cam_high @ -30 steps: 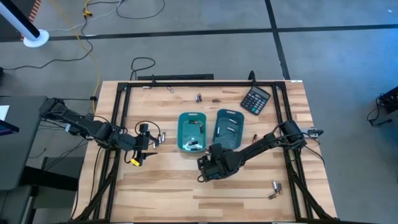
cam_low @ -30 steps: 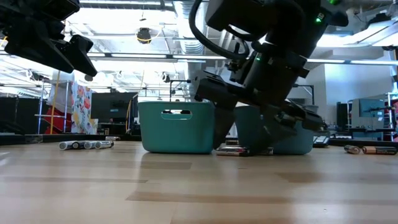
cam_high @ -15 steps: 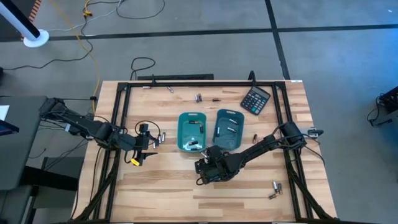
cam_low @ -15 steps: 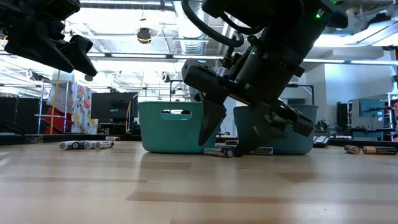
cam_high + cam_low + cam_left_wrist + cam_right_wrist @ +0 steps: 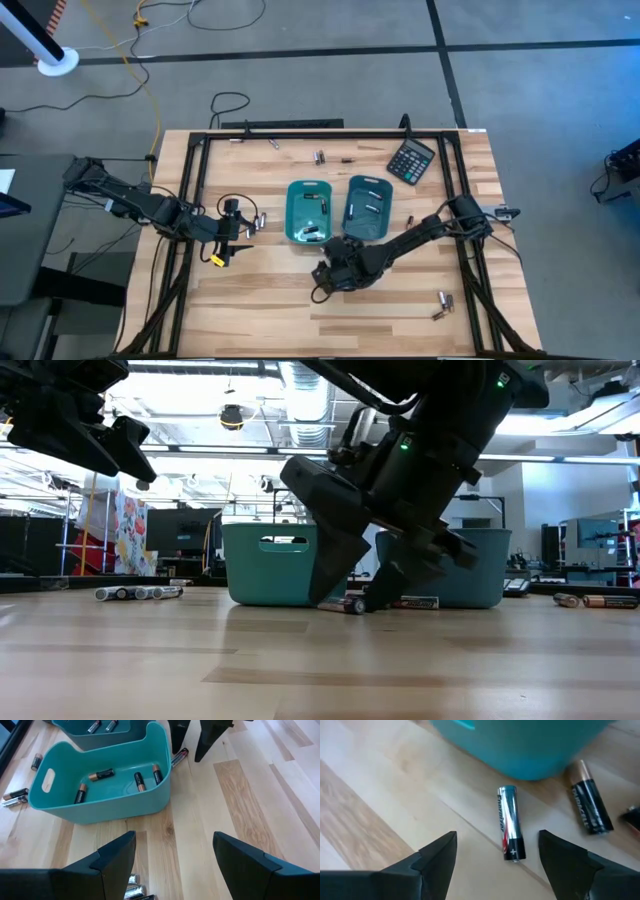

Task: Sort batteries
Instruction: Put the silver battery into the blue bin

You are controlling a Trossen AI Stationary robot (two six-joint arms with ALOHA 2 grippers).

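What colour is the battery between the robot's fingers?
Silver and black with a red patch, seen best in the right wrist view.

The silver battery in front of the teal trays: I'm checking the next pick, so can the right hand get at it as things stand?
Probably yes. The right hand is open, with the silver battery lying on bare wood just ahead. The teal tray and a dark battery lie apart from it.

A light wooden table [image 5: 270,300] carries two teal trays [image 5: 307,211] side by side, a black calculator [image 5: 411,160] near its far right corner, and loose batteries [image 5: 510,830] scattered around the trays.
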